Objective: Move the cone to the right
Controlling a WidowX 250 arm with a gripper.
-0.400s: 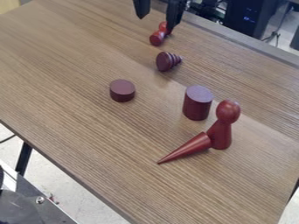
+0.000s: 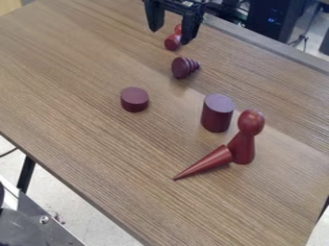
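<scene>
I have the gripper [image 2: 171,36] at the far edge of the tabletop [image 2: 83,115], fingers spread apart with nothing between them, in front of a red piece [image 2: 172,42] it partly hides from me. My cone [image 2: 206,162] lies on its side near the pawn's [image 2: 244,139] foot, tip pointing lower left. I see the cylinder [image 2: 217,115] upright behind them, then the disc [image 2: 134,100] and ridged piece [image 2: 183,67] farther left.

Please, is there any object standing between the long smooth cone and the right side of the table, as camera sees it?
Yes. A red pawn-shaped figure stands upright right at the wide end of the cone, so sliding it straight right would probably hit the figure.
</scene>
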